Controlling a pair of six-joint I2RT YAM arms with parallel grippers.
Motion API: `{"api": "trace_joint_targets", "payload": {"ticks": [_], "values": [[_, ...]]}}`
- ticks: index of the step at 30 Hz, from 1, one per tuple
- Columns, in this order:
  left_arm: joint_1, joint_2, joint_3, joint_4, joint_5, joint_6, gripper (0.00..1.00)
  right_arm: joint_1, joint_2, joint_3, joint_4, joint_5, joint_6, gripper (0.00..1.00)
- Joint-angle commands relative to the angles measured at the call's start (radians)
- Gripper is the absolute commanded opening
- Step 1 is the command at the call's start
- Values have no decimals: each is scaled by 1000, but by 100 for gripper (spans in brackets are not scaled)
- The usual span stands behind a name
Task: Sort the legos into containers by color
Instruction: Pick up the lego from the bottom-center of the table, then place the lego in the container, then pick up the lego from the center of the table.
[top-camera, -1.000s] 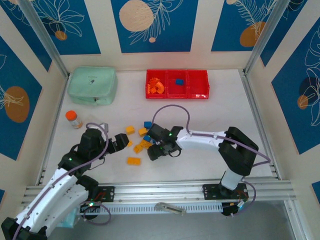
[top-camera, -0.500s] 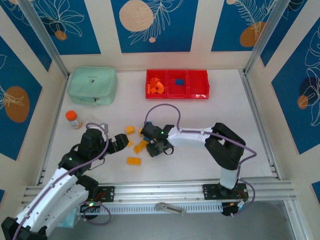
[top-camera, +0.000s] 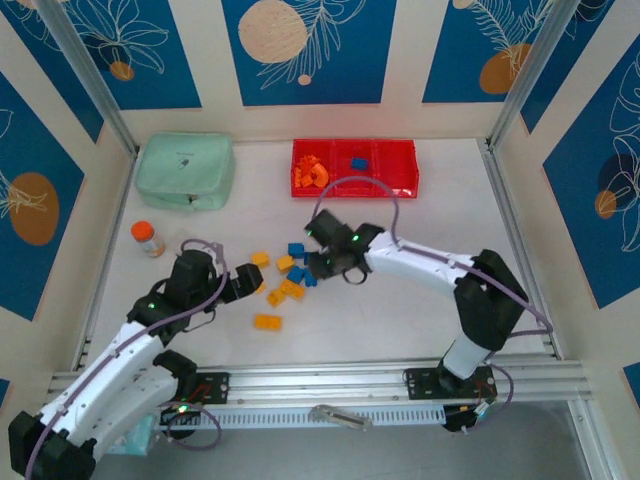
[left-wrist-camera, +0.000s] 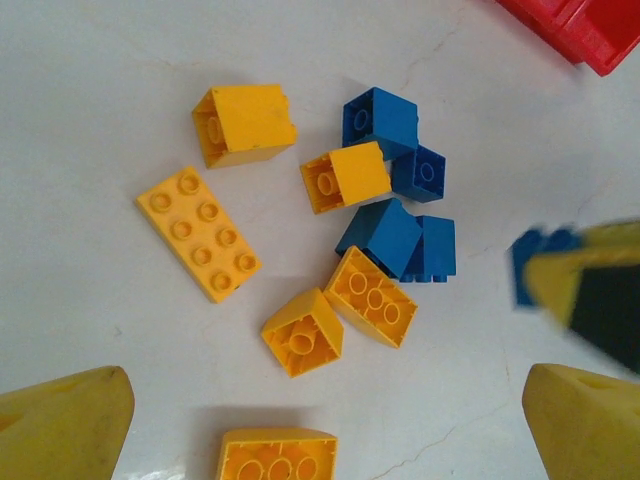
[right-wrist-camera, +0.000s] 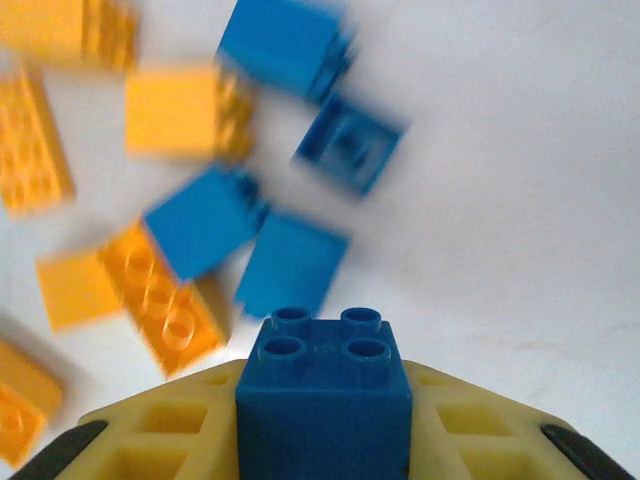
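Right wrist cam gives us the clearest look: a blue brick (right-wrist-camera: 323, 395), studs up, sits pinched between the yellow fingers of the right gripper (right-wrist-camera: 323, 430), so those jaws are clamped on it. Behind it, and pretty blurry, we see the loose legos (right-wrist-camera: 200, 240) scattered on the white table (right-wrist-camera: 500, 200).

From the top camera, that pile (top-camera: 285, 275) lies mid-table, a bit left of centre, with the right gripper (top-camera: 320, 263) just at its right edge. One yellow brick (top-camera: 267, 322) lies apart, closer to the arm bases.

On the left wrist cam we make out a long yellow brick (left-wrist-camera: 198, 233) beside a bunch of blue ones (left-wrist-camera: 400, 235) and more yellow ones. The left gripper (left-wrist-camera: 320, 425) has its fingers spread wide, gripping nothing.

The containers (top-camera: 405, 190) sit at the far side, well apart from the pile. The left bin holds orange pieces (top-camera: 313, 172) and the middle one a small blue piece (top-camera: 358, 163).

Off to the far left we've got a mint pouch (top-camera: 186, 170) and an orange-capped bottle (top-camera: 148, 238).
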Motion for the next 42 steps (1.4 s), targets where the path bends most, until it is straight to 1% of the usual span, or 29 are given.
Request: {"api": "trace_joint_targets", "payload": {"ticks": [1,3,6,9,13,18,19,21,23,24,27,29,31,33,35,37,42], "values": [[8,56,59,90,45,19,99,-115,-16,58,10,-2,-28,35],[8,111,84,118,54,28,99,-189,16,102,51,2,-49,35],[8,184,125,158,60,48,99,-270,97,196,96,4,-85,35],[8,256,166,188,57,66,99,-326,195,305,130,45,-118,35],[10,334,204,236,41,74,99,-387,343,449,173,46,-139,35],[17,408,253,261,42,82,99,-438,539,691,141,65,-161,36],[19,416,256,265,43,83,99,-445,573,732,137,52,-168,39],[23,431,265,278,49,84,99,-453,649,843,95,49,-180,48],[28,447,277,275,61,83,99,-454,703,943,31,49,-193,52],[29,450,284,271,67,84,99,-451,710,967,15,50,-200,55],[29,452,288,274,90,84,99,-444,655,914,38,28,-203,62],[30,445,282,275,93,83,99,-435,597,850,47,-4,-200,63],[31,430,270,274,95,82,99,-417,531,767,53,-9,-189,64],[31,408,255,269,99,83,99,-396,456,660,67,-23,-174,65],[31,386,239,256,107,83,99,-374,380,562,65,-32,-141,66],[31,358,221,237,113,84,99,-351,315,468,57,-70,-111,67],[33,276,161,180,109,83,99,-273,186,286,18,-71,-16,70]]}}
